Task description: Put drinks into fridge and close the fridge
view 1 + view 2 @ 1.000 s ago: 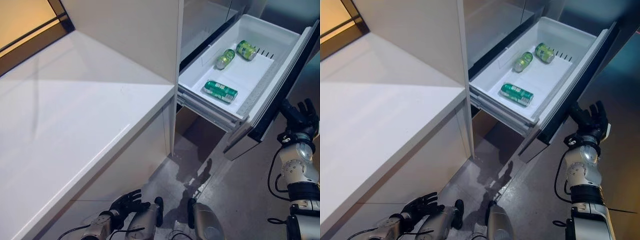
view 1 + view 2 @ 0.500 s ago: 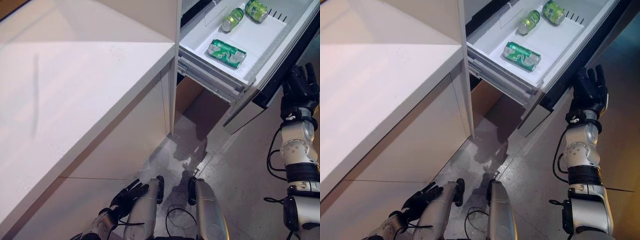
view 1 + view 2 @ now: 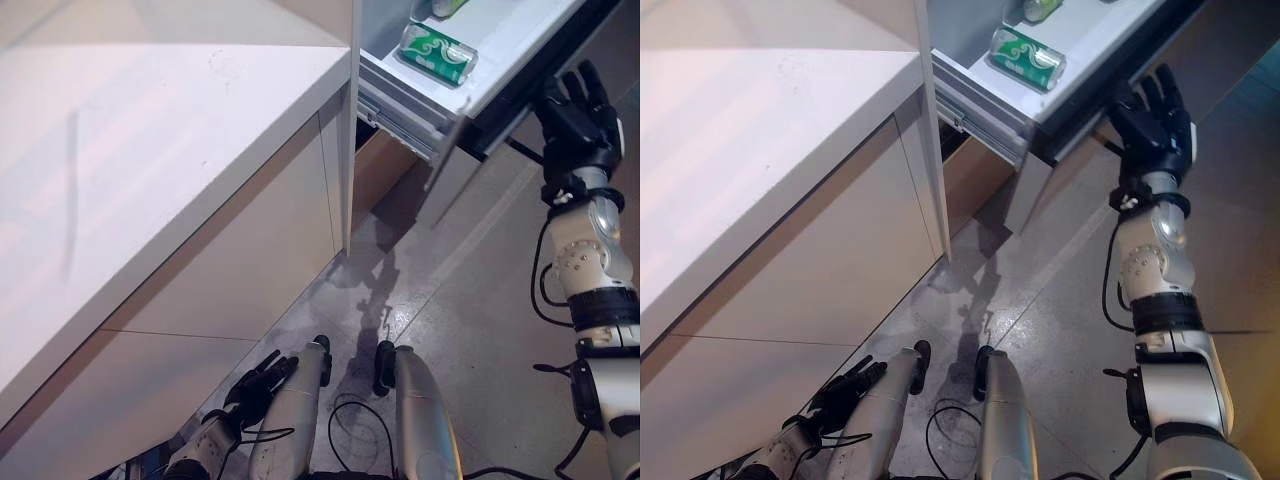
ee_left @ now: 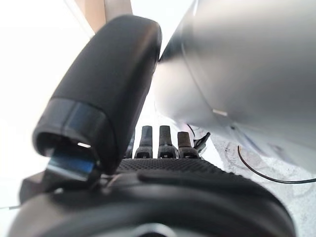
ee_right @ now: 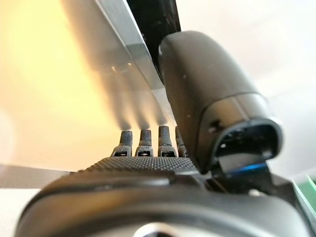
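Note:
The white fridge drawer [image 3: 497, 68] stands pulled out at the top right. Green cans lie on their sides in it, the nearest one [image 3: 438, 52] by its front corner; it also shows in the right eye view [image 3: 1027, 58]. My right hand [image 3: 578, 112] is open, its fingers straight and laid against the drawer's dark front panel [image 5: 129, 53], as its own wrist view shows. My left hand [image 3: 258, 377] hangs low beside the cabinet, open and empty, with fingers [image 4: 159, 143] straight.
A white counter [image 3: 150, 130] runs along the left, with a beige cabinet front [image 3: 230, 250] under it. A tall white panel edge [image 3: 352, 120] stands between counter and fridge. Grey floor [image 3: 470, 290] lies below the drawer.
The whole view has tipped downward, so the drawer now sits at the top edge. My right hand has moved across, about level, onto the drawer's dark panel. The left hand stays low.

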{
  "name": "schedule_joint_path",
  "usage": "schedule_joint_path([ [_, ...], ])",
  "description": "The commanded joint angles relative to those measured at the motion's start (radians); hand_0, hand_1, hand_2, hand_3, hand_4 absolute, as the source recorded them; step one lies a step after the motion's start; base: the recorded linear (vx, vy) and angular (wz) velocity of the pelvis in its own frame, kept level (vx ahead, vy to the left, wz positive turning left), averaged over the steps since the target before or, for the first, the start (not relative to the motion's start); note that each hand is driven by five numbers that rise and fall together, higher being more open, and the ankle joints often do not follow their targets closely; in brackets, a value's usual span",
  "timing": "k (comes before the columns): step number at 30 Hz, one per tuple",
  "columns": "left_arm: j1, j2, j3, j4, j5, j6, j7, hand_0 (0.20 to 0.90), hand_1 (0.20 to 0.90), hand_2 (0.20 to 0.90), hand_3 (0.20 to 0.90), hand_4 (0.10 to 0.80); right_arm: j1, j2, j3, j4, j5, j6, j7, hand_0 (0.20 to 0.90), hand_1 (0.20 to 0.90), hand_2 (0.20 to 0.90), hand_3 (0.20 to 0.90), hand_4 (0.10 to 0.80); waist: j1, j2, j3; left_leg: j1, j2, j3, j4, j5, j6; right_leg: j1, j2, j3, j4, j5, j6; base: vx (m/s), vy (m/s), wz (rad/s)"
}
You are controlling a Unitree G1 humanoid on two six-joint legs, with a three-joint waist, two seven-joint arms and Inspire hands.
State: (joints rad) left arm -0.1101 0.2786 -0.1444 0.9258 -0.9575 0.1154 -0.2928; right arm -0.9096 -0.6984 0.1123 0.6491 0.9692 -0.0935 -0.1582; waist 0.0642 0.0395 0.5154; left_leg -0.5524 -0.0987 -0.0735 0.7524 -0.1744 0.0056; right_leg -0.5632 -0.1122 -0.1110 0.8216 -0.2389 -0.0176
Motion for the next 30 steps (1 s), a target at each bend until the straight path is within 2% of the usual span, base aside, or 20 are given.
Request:
schedule_joint_path([
  [1,0.052,0.029,-0.018,-0.052,-0.006,0.014,-0.024,0.900,0.900,0.900,0.900,0.800,-0.212,-0.002,0.142,-0.086,-0.091,0.013,0.176,0.900,0.900,0.900,0.900,0.800,0.113,-0.010,-0.031,0.059,-0.056,0.057,0.055,-0.131,0.110,0.059,0.003,-0.040,0.026,-0.026,-0.035,0.045,0.018,0.13],
  [5,0.052,0.030,-0.022,-0.052,0.003,0.021,-0.037,0.900,0.900,0.900,0.900,0.800,-0.267,0.004,0.189,-0.040,-0.131,0.034,0.168,0.900,0.900,0.900,0.900,0.800,0.129,-0.007,-0.031,0.073,-0.060,0.045,0.036,-0.118,0.109,0.081,-0.005,-0.046,0.007,-0.015,-0.032,0.005,0.018,0.17],
  [6,0.051,0.032,-0.025,-0.051,0.005,0.022,-0.038,0.900,0.900,0.900,0.900,0.800,-0.275,0.007,0.201,-0.034,-0.144,0.037,0.168,0.900,0.900,0.900,0.900,0.800,0.133,-0.007,-0.030,0.070,-0.057,0.048,0.015,-0.081,0.110,0.082,-0.011,-0.059,-0.017,0.018,-0.041,-0.079,0.016,0.19],
  [16,0.047,0.035,-0.030,-0.030,0.043,0.031,-0.024,0.900,0.900,0.900,0.900,0.800,-0.322,0.038,0.248,0.006,-0.164,0.021,0.129,0.900,0.900,0.900,0.900,0.800,0.156,-0.011,-0.038,0.133,-0.053,0.028,-0.037,-0.073,0.107,0.166,-0.026,-0.074,-0.091,0.040,-0.033,0.012,0.002,0.16],
  [22,0.047,0.036,-0.026,-0.003,0.074,0.020,-0.028,0.900,0.900,0.900,0.900,0.800,-0.308,0.034,0.219,0.019,-0.185,-0.053,0.016,0.900,0.900,0.900,0.900,0.800,0.151,-0.023,-0.052,0.183,-0.043,0.031,-0.080,-0.077,0.108,0.226,-0.024,-0.069,-0.157,0.057,-0.022,0.001,-0.016,0.04],
  [26,0.050,0.033,-0.022,0.008,0.082,0.011,-0.028,0.900,0.900,0.900,0.900,0.800,-0.279,0.020,0.193,0.011,-0.200,-0.076,-0.012,0.900,0.900,0.900,0.900,0.800,0.138,-0.031,-0.065,0.215,-0.034,0.036,-0.120,-0.075,0.106,0.257,-0.014,-0.061,-0.209,0.071,-0.015,-0.009,-0.005,-0.01],
  [30,0.054,0.031,-0.011,0.023,0.100,-0.005,-0.026,0.900,0.900,0.900,0.900,0.800,-0.169,0.007,0.134,-0.047,-0.219,-0.070,-0.031,0.900,0.900,0.900,0.900,0.800,0.106,-0.052,-0.098,0.276,-0.014,0.050,-0.203,-0.060,0.092,0.310,-0.004,-0.044,-0.317,0.106,0.004,-0.052,-0.035,-0.07],
])
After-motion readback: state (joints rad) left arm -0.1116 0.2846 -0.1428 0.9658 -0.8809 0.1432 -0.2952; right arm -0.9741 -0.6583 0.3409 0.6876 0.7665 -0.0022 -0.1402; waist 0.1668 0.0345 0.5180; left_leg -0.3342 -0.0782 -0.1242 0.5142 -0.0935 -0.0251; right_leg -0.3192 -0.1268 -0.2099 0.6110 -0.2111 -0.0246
